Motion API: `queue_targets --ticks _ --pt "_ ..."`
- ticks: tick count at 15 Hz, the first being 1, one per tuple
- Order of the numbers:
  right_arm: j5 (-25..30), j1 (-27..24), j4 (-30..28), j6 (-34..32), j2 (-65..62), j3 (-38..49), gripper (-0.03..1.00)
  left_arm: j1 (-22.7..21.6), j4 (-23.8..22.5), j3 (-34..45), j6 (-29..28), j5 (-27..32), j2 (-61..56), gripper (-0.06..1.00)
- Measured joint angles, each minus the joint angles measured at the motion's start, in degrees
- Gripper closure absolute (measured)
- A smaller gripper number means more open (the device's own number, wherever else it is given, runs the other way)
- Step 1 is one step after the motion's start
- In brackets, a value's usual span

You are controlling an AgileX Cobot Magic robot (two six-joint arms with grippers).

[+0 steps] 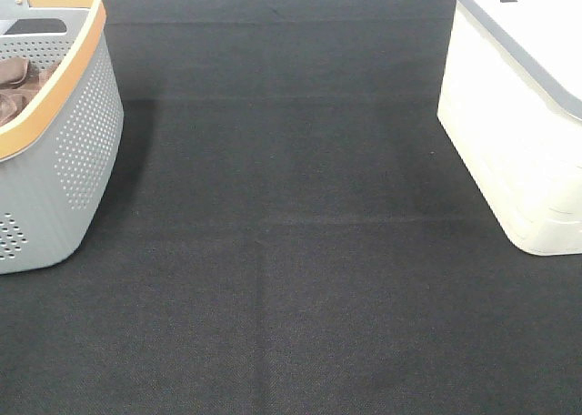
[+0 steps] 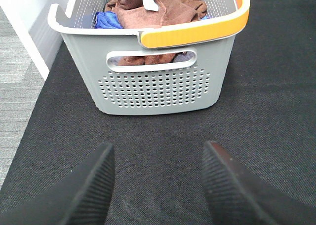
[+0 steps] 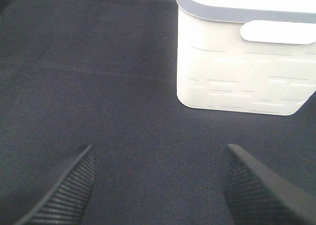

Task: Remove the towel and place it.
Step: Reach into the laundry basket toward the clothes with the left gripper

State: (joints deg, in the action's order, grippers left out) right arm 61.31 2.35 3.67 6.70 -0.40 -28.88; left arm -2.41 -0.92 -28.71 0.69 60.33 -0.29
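The reddish-brown towel (image 2: 158,8) lies crumpled inside the grey perforated basket (image 2: 158,87) with an orange rim, its white tag (image 2: 150,3) showing on top. In the exterior high view the basket (image 1: 68,160) stands at the far left, with a bit of the towel (image 1: 18,83) visible inside. My left gripper (image 2: 158,178) is open and empty, high over the black mat, short of the basket's near wall. My right gripper (image 3: 158,185) is open and empty over the mat, short of the white bin (image 3: 244,62). Neither gripper shows in the exterior high view.
A blue cloth (image 2: 106,20) lies in the basket beside the towel. The white bin with a grey rim (image 1: 518,115) stands at the right. A black mat (image 1: 291,251) covers the table between them. A grey floor (image 2: 19,87) lies past the table's edge.
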Motion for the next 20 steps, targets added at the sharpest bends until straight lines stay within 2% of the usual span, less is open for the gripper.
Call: queue_targets --ticks 20 --pt "0.00 0.00 0.00 0.00 0.00 0.00 0.28 0.00 0.00 0.00 0.00 0.00 0.00 0.42"
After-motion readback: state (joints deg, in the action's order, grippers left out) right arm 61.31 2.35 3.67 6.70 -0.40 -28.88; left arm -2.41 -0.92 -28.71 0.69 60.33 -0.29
